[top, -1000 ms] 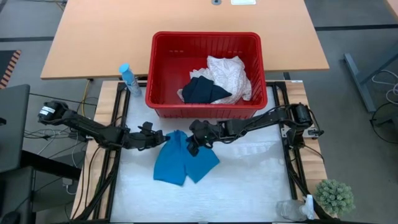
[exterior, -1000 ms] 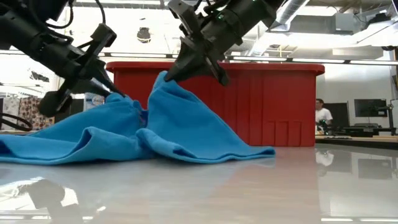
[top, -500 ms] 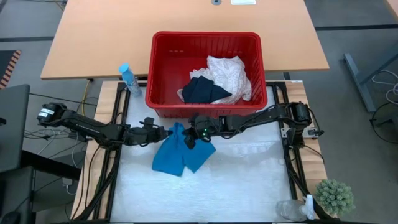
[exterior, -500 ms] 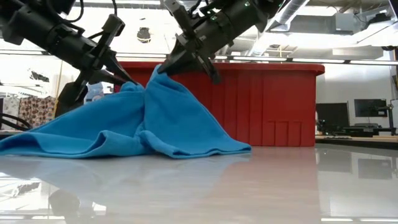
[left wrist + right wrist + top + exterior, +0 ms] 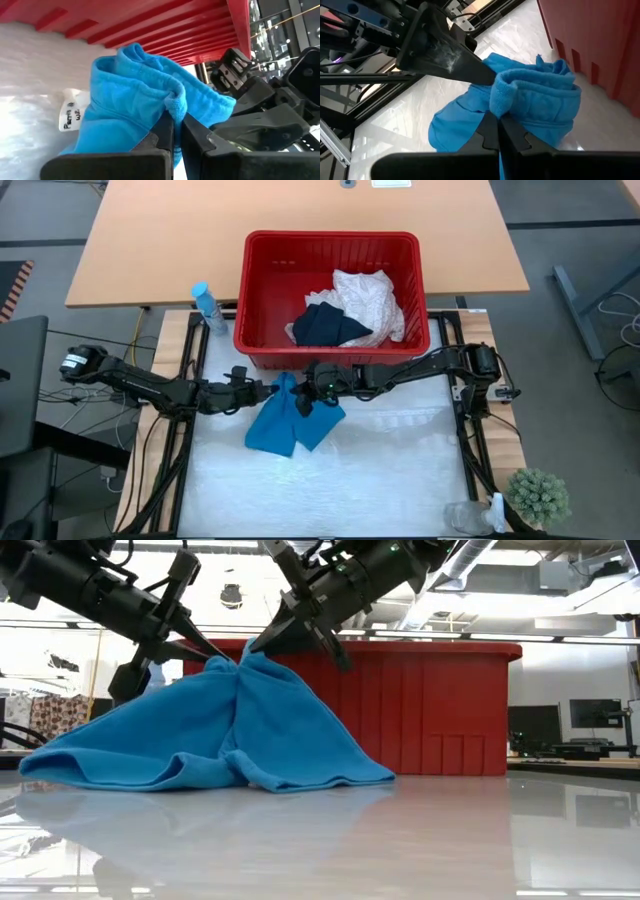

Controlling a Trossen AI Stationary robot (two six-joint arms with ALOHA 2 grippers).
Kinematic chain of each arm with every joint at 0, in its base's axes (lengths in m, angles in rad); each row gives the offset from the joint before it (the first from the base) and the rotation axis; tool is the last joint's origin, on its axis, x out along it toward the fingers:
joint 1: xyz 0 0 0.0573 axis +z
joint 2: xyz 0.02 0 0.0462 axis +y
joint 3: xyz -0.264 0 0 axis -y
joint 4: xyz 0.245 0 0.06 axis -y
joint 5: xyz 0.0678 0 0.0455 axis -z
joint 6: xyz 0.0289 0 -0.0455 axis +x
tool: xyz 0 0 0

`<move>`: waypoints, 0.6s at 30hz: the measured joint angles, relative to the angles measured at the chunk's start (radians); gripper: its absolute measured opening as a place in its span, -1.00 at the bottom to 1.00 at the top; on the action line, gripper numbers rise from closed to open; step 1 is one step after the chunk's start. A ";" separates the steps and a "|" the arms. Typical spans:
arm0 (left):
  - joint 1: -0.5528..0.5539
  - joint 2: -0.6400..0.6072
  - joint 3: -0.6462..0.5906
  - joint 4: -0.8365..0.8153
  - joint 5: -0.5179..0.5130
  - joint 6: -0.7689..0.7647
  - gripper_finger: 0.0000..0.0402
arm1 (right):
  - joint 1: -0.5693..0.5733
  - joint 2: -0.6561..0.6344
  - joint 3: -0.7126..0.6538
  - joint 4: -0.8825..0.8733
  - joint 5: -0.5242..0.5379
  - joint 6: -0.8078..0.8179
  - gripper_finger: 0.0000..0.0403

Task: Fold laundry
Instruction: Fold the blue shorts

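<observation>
On the white table [image 5: 400,470], just in front of the red basket [image 5: 262,290], lies the blue garment [image 5: 285,425]. Its lower part spreads flat on the table while its upper edge is lifted and bunched into a peak close to the basket's front wall.

The left tool [image 5: 268,390] comes in from the left side of the table and is clamped on the garment's raised edge; its wrist view shows the two dark fingers [image 5: 165,132] pressed together with a fold of blue cloth pinched between them. A white label [image 5: 69,116] hangs from the cloth on the side facing the table.

The right tool [image 5: 305,393] reaches in from the right side and is also clamped on the same raised edge, right beside the left tool, so the two nearly touch at the top of the peak.

Farther back, inside the basket, the dark garment [image 5: 328,326] rests partly on the white lacy cloth [image 5: 372,300], both toward the basket's right half. A blue bottle [image 5: 207,306] stands just left of the basket. A small green plant [image 5: 538,496] sits at the table's near right corner.
</observation>
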 joint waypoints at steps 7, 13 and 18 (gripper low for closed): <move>0.000 0.000 0.000 0.022 -0.008 0.007 -1.00 | -0.007 0.001 0.000 0.042 0.012 -0.005 -0.91; 0.000 0.000 0.000 0.044 -0.018 0.041 -1.00 | -0.010 0.019 -0.001 0.054 0.025 -0.005 -0.91; 0.000 0.000 0.000 0.050 -0.019 0.042 -1.00 | -0.020 0.038 -0.001 0.114 0.013 0.007 -0.91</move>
